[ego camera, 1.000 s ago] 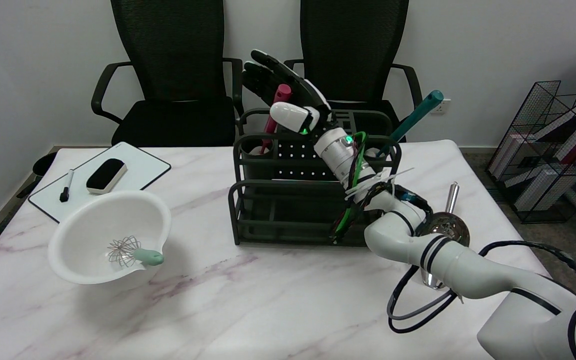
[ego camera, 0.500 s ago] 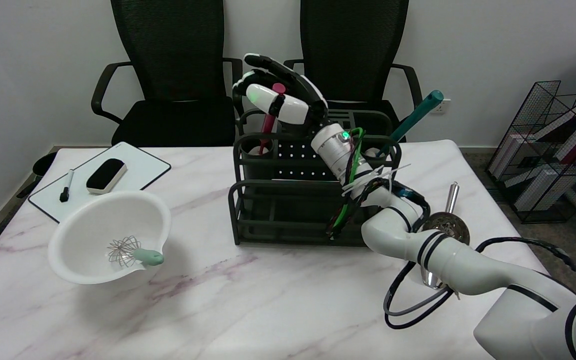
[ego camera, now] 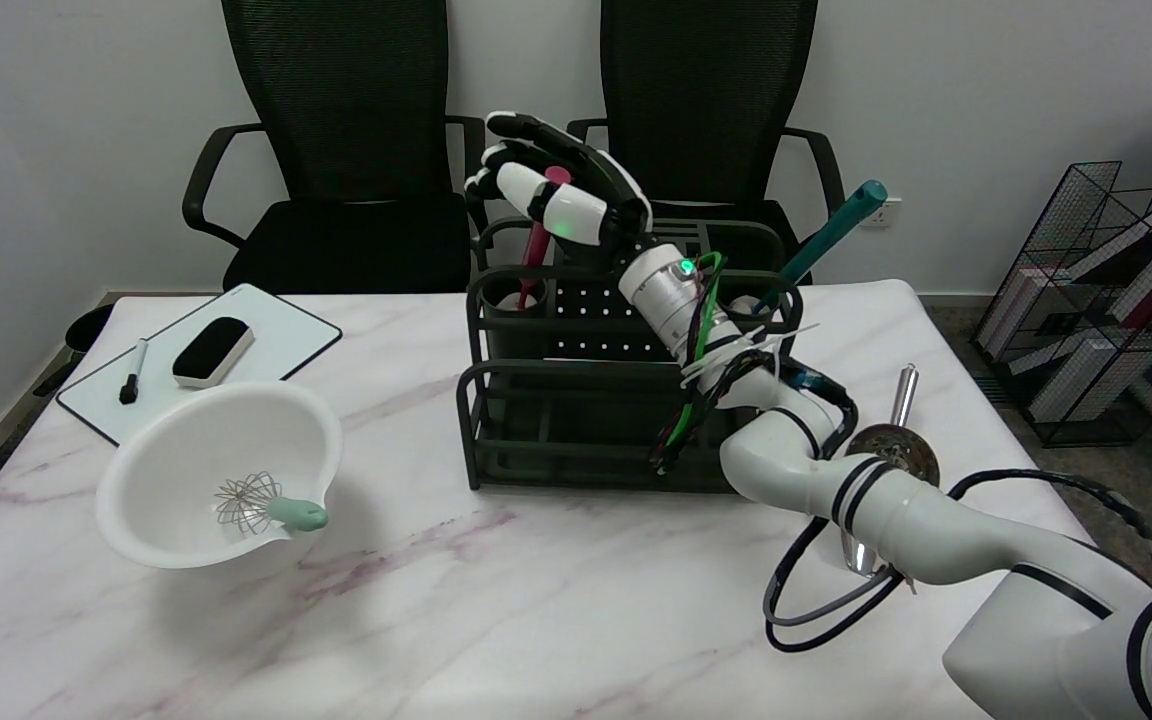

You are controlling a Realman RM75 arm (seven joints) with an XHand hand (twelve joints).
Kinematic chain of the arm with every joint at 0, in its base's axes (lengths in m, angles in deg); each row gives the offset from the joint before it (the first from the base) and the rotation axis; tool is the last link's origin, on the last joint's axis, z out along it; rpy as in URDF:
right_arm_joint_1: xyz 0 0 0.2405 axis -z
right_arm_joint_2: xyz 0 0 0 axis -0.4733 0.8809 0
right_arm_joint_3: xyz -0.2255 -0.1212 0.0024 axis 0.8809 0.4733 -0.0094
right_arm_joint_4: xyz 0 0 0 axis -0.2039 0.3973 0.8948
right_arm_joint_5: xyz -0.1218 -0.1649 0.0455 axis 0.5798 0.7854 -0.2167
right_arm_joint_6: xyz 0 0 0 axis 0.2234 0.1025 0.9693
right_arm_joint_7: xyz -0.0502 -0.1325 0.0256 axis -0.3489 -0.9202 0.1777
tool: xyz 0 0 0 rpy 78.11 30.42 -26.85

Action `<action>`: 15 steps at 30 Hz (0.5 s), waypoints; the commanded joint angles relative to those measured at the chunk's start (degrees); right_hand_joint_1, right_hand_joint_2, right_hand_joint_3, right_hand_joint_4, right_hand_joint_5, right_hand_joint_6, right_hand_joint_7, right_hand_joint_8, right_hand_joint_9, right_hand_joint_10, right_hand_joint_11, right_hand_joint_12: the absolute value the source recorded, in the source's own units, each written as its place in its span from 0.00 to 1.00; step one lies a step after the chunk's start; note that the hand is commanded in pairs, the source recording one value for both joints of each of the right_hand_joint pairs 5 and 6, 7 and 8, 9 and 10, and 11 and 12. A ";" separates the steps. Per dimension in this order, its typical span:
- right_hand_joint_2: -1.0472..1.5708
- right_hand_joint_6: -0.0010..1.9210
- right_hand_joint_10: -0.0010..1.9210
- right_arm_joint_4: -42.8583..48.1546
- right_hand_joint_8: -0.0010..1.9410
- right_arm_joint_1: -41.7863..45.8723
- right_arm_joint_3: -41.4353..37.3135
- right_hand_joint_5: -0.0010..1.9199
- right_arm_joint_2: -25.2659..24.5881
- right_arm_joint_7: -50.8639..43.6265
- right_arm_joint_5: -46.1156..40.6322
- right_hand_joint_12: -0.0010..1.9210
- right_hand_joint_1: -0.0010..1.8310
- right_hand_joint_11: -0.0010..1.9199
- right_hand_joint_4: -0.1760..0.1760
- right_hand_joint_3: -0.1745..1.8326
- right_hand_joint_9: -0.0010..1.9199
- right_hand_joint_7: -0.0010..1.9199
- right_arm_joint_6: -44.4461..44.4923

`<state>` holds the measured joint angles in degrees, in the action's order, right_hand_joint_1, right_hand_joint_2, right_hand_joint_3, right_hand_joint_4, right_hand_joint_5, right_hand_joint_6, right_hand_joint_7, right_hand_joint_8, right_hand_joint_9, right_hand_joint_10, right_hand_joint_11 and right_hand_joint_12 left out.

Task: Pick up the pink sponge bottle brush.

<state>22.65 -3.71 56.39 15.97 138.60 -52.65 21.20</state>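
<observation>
Robot hand (ego camera: 558,190) up above the back left corner of the dark green rack (ego camera: 576,400), fingers still open around the top of the pink sponge bottle brush (ego camera: 536,250). Thumb pressed on the near side of the pink handle, other fingers still open on the far side. Brush standing tilted in the round cup at the rack's back left, bottom end down inside the cup. Teal-handled tool (ego camera: 826,238) leaning out of the rack's right side. White bowl (ego camera: 186,440) on the table (ego camera: 496,620) to the left, with a little whisk (ego camera: 261,505) inside. Whiteboard (ego camera: 276,335) behind the bowl, with a black eraser (ego camera: 211,350) and a pen (ego camera: 131,372) on top.
</observation>
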 commanded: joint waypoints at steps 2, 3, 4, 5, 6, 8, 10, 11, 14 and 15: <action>0.83 0.38 0.49 -1.61 0.49 -0.61 0.00 0.38 -0.16 -0.07 0.15 0.43 0.79 0.43 0.50 0.40 0.49 0.50 -1.86; 0.83 0.38 0.49 -1.69 0.49 -0.58 0.00 0.38 -0.16 -0.07 0.02 0.43 0.79 0.43 0.50 0.40 0.49 0.49 -1.91; 0.83 0.38 0.49 -1.77 0.49 -0.53 0.00 0.38 -0.16 -0.07 -0.06 0.43 0.79 0.43 0.50 0.40 0.49 0.49 -1.91; 0.83 0.38 0.49 -1.82 0.49 -0.53 0.00 0.38 -0.16 -0.07 -0.11 0.43 0.79 0.43 0.50 0.40 0.49 0.49 -1.91; 0.83 0.38 0.49 -1.82 0.49 -0.53 -0.03 0.38 -0.16 -0.07 -0.11 0.43 0.79 0.43 0.50 0.40 0.49 0.49 -1.91; 0.83 0.38 0.49 0.94 0.49 -1.42 2.90 0.38 -0.66 3.99 0.45 0.43 0.79 0.43 0.50 0.39 0.49 0.49 -0.95; 0.84 0.42 0.50 -1.82 0.51 -0.56 -0.16 0.42 -0.16 -0.07 -0.11 0.43 0.80 0.43 0.50 0.37 0.50 0.52 -1.91; 0.84 0.46 0.51 -1.82 0.54 -0.61 -0.19 0.46 -0.16 -0.07 -0.11 0.43 0.80 0.43 0.50 0.37 0.51 0.54 -1.91; 0.88 0.67 0.57 -1.82 0.66 -0.64 -0.32 0.67 -0.16 -0.07 -0.11 0.47 0.78 0.47 0.50 0.42 0.57 0.67 -1.99; 0.90 0.72 0.59 -1.82 0.69 -0.69 -0.32 0.72 -0.16 -0.07 -0.11 0.48 0.77 0.48 0.50 0.40 0.59 0.70 -1.99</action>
<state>21.47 -4.14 56.37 15.88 138.61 -52.64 19.85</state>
